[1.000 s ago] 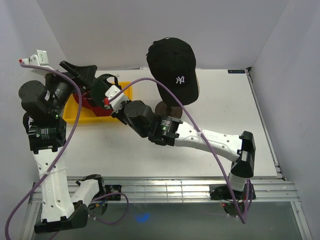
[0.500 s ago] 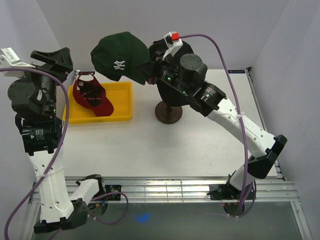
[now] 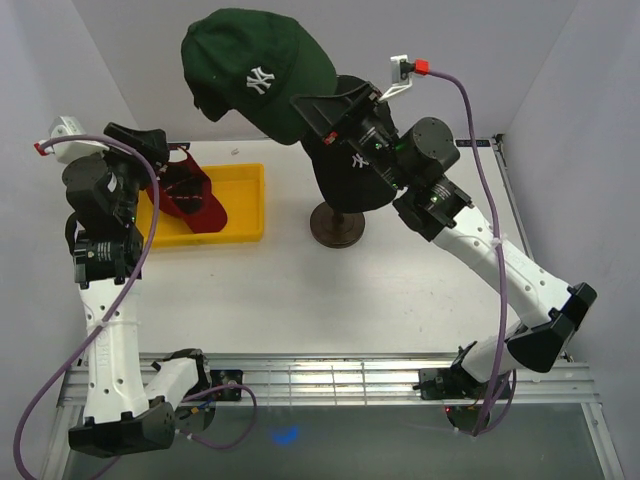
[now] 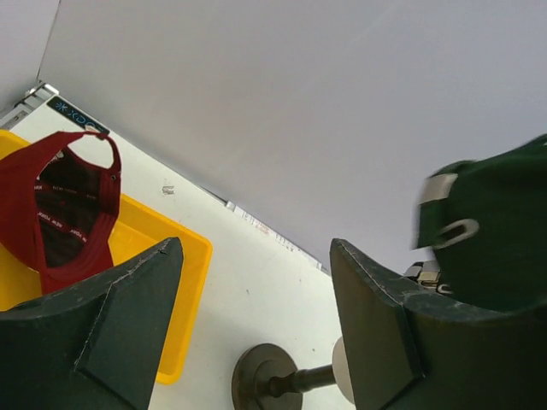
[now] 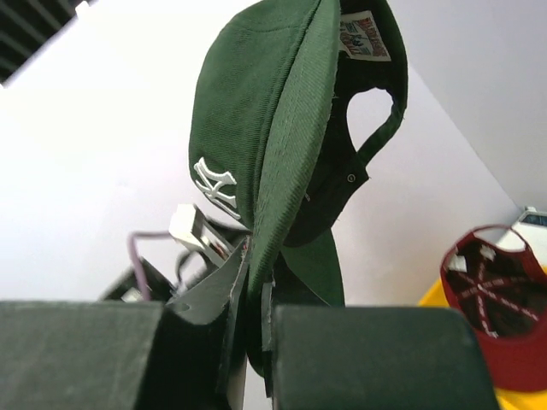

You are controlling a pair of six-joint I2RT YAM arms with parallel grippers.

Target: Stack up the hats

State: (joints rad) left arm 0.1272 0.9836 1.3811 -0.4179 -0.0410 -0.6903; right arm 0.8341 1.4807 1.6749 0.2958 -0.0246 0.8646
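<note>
High above table (image 3: 300, 290), right gripper (image 3: 314, 113) clamps green hat (image 3: 250, 70) by brim, crown leftward.

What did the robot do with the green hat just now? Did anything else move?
The right fingers, pinching the green hat by its brim, carried it across and up, so it now hangs above the black hat on the stand. The red hat stayed in the tray, the black hat stayed on the stand, and the left fingers stayed open and empty.
</note>
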